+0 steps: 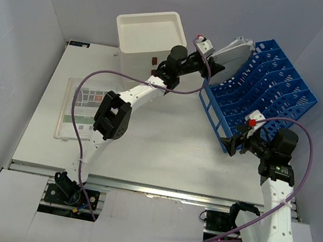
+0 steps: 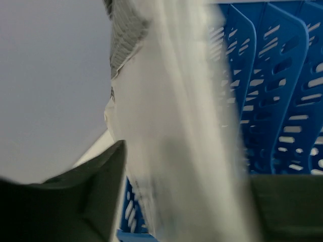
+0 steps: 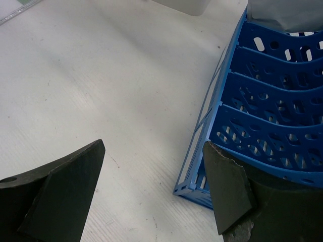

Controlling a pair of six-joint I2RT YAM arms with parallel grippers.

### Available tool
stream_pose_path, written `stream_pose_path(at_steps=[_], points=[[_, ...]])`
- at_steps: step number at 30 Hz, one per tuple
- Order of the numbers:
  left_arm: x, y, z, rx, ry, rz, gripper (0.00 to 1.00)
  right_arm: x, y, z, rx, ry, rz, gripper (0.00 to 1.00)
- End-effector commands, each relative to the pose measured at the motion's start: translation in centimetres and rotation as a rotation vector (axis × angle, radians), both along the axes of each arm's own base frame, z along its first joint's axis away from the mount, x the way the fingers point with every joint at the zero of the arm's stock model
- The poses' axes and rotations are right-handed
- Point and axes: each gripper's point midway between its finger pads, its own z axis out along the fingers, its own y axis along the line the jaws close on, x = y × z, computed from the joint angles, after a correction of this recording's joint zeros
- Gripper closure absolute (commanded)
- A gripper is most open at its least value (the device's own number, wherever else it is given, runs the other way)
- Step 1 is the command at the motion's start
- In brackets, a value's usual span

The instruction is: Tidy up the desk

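Ana: Dark fingers (image 3: 65,191) of the right tool (image 3: 155,151) sit closest, wide apart, with bare white and the near corner of a blue rack showing between them.

Ben: Is that white the surface (image 1: 164,140)?

Ana: Yes. It is the biggest thing here. It spreads from the metal rail (image 1: 149,188) by the arm bases back to the far wall, and everything else stands on it.

Ben: What is next biggest?

Ana: The blue rack (image 1: 268,83). It is on the right half, set at a slant toward the far right corner. The right tool hovers just beside its near corner, empty.

Ben: And the white box (image 1: 148,34)?

Ana: It is at the far edge, near the rack's far end and to its left.

Ben: Anything on the left?

Ana: A printed sheet (image 1: 82,110) lies flat near the left edge, well apart from the rack.

Ben: And the left tool (image 1: 210,67)?

Ana: It is between box and rack, at the rack's far end. A pale bundle (image 2: 176,126) of papers stands between its fingers. That wrist view is blurred, so I cannot tell whether the fingers press the bundle or merely flank it.
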Motion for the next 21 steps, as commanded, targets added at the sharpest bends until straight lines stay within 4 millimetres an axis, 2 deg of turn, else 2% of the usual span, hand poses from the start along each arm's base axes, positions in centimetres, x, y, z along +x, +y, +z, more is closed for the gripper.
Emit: stream_pose_path(at_steps=[1,5,8,11,17,21], points=[[-0.9,0.2,6.0,-0.061,-0.096,0.039,0.64,0.1,0.1,0.4,0.01,-0.024,0.008,0.15],[-0.6,0.5,7.9,-0.052,-0.175,0.083,1.0,0.0,0.2,0.5,0.012,-0.029,0.012,0.15],[-0.3,0.4,8.7,-0.034,-0.214,0.098,1.0,-0.1,0.2,0.6,0.015,-0.028,0.015,0.15],[-0.1,-0.3,6.9,0.02,-0.197,0.066,0.99,-0.1,0.3,0.6,0.016,-0.028,0.018,0.15],[0.6,-0.8,2.4,0.074,-0.109,0.066,0.42,0.0,0.2,0.5,0.016,-0.026,0.017,0.15],[1.0,-0.8,1.0,0.079,-0.079,0.077,0.23,0.0,0.2,0.3,0.017,-0.02,0.017,0.15]])
